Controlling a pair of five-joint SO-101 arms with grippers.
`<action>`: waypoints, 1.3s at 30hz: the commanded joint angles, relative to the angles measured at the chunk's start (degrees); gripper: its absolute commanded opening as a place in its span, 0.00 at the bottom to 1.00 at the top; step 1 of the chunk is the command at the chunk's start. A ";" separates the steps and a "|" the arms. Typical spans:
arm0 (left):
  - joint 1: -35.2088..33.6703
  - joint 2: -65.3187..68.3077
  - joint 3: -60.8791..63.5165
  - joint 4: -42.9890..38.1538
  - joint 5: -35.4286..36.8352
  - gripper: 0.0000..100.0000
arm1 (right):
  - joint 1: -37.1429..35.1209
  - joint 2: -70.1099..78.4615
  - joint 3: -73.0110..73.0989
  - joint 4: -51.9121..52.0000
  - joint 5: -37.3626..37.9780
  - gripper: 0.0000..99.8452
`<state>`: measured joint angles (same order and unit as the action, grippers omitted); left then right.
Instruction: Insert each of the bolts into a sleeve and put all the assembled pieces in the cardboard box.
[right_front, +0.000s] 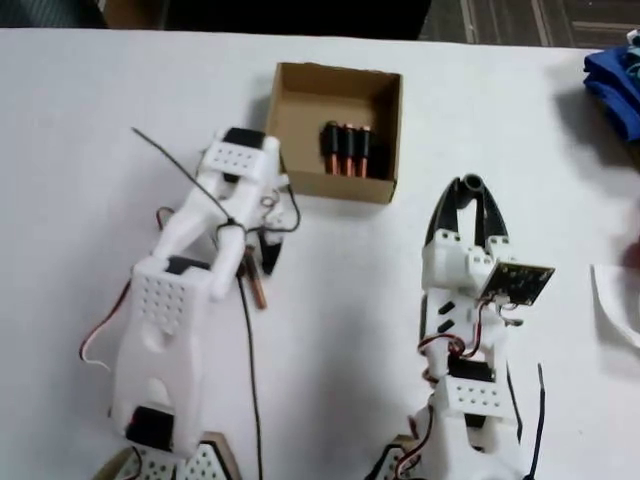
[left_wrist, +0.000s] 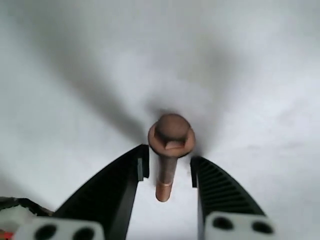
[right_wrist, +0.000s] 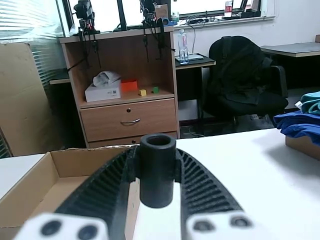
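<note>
Three assembled pieces (right_front: 346, 149) already lie in the cardboard box (right_front: 300, 100). The right gripper (right_wrist: 157, 159) pinches a sleeve (right_wrist: 157, 180) near it; the left gripper (left_wrist: 170, 166) is spread around a bolt (left_wrist: 170, 136) on the table (right_front: 80, 120), not yet inserted

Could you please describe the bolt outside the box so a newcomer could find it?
Find the box on the table. Near it, the left end effector straddles a lone copper bolt. Unlike the pieces in the box, it is all copper, with no black.
</note>
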<state>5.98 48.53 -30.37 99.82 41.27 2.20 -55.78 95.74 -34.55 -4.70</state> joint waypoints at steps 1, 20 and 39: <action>-3.69 -0.18 -2.68 -6.86 -1.41 0.17 | -0.04 -1.71 0.62 0.22 -0.35 0.02; -6.51 -0.18 -3.74 -9.58 -1.32 0.17 | -0.04 -1.71 0.62 0.22 -0.35 0.02; -2.29 1.49 -9.80 1.76 -10.20 0.02 | -0.04 -1.71 0.62 0.22 -0.35 0.02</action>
<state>3.87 52.22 -36.35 99.03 35.82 2.20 -55.78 95.74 -34.55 -4.70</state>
